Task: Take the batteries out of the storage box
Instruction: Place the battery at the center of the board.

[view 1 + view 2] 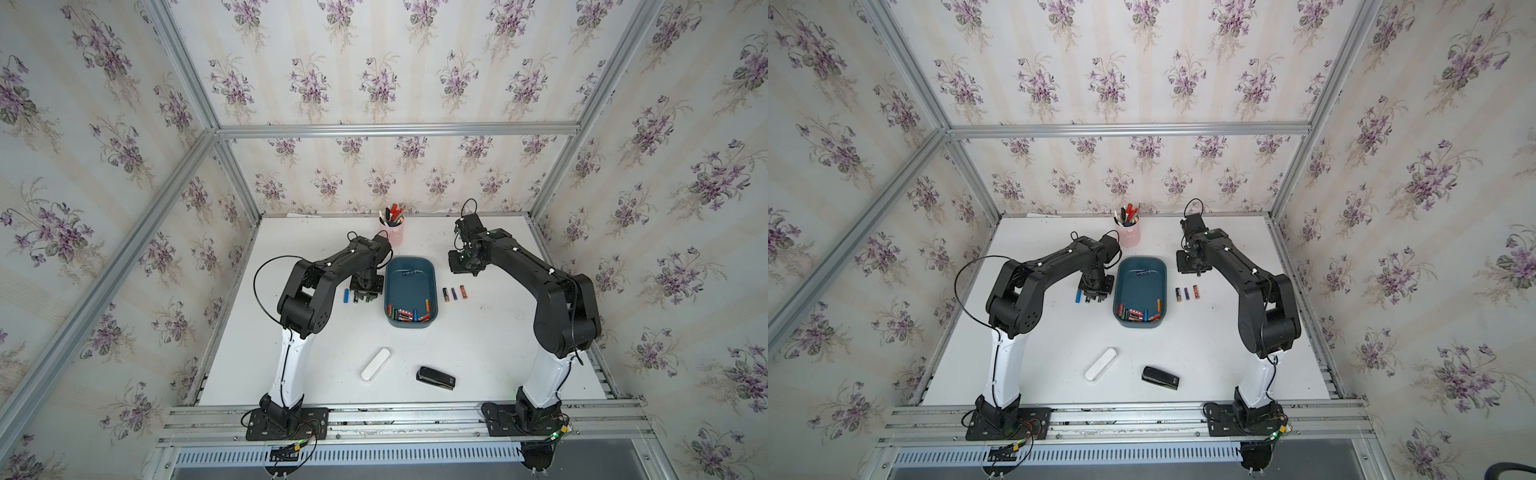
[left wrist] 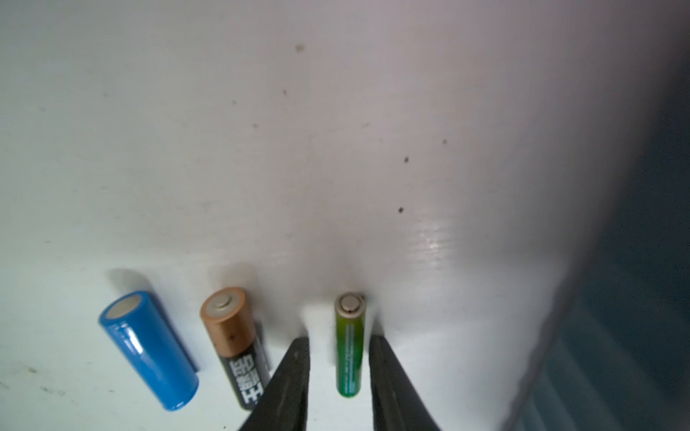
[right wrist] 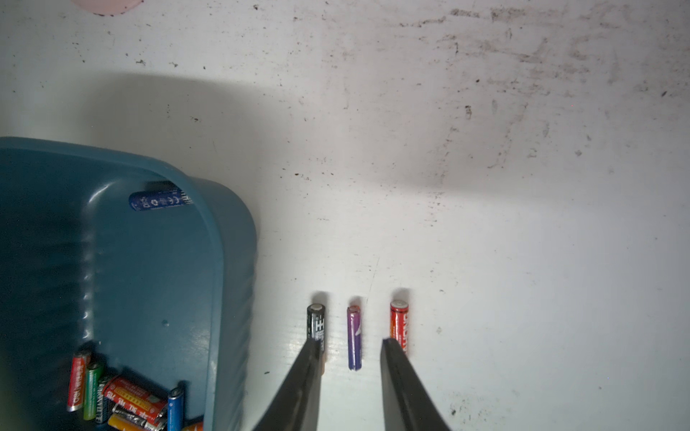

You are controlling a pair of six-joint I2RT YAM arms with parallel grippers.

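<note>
The teal storage box (image 1: 409, 259) (image 1: 1140, 259) sits mid-table between the arms. Several batteries (image 1: 405, 314) (image 3: 123, 399) are piled at its near end, and a blue one (image 3: 157, 200) lies at the far end. My left gripper (image 2: 339, 337) is low over the table left of the box, open, its fingers either side of a green battery (image 2: 350, 343) with gaps showing. A copper-black battery (image 2: 235, 343) and a blue battery (image 2: 149, 350) lie beside it. My right gripper (image 3: 350, 340) hangs open above a black (image 3: 316, 321), a purple (image 3: 354, 336) and a red battery (image 3: 398, 321) right of the box.
A pink pen cup (image 1: 392, 232) stands behind the box, near the left arm's wrist. A white oblong case (image 1: 375, 364) and a black stapler-like object (image 1: 435, 378) lie toward the table's front. The box wall (image 2: 634, 298) is close beside the left gripper.
</note>
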